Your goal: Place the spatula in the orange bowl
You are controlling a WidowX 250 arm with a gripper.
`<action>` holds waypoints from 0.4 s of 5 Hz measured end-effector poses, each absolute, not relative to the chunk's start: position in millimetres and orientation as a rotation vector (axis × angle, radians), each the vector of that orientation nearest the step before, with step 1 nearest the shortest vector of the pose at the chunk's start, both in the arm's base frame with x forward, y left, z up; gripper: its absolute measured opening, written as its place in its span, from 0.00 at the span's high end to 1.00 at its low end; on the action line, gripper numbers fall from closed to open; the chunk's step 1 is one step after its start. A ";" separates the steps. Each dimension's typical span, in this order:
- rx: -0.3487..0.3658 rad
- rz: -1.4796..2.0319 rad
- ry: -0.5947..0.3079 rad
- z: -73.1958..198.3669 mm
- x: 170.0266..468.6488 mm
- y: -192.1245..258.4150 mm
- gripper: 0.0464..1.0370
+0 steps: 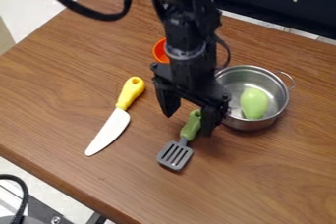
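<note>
I've yet to grasp the spatula (pixel 190 127) and carry it to the far orange bowl (pixel 159 51); my tool (pixel 188 113) is wide open, empty.

The camera looks down at a slant on the wooden table (pixel 59 78), facing the arm (pixel 186 34) at the top edge. It sits fairly near, the table filling most of the frame.

Arm (pixel 185 36) upright; end effector (pixel 189 122) downward, fingers (pixel 207 120) apart.
</note>
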State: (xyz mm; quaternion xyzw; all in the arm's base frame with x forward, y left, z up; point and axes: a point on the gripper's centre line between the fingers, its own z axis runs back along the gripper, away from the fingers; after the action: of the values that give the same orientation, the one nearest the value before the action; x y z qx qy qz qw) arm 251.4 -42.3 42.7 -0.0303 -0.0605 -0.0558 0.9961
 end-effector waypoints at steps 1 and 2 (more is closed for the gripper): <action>-0.059 -0.103 -0.138 34.6 255.6 -42.6 0.04; -0.046 -0.100 -0.129 27.1 256.7 -40.5 0.04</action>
State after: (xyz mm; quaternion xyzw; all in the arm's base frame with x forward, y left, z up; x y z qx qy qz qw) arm 256.7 -40.5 27.1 -0.0231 -0.0645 -0.0501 0.9964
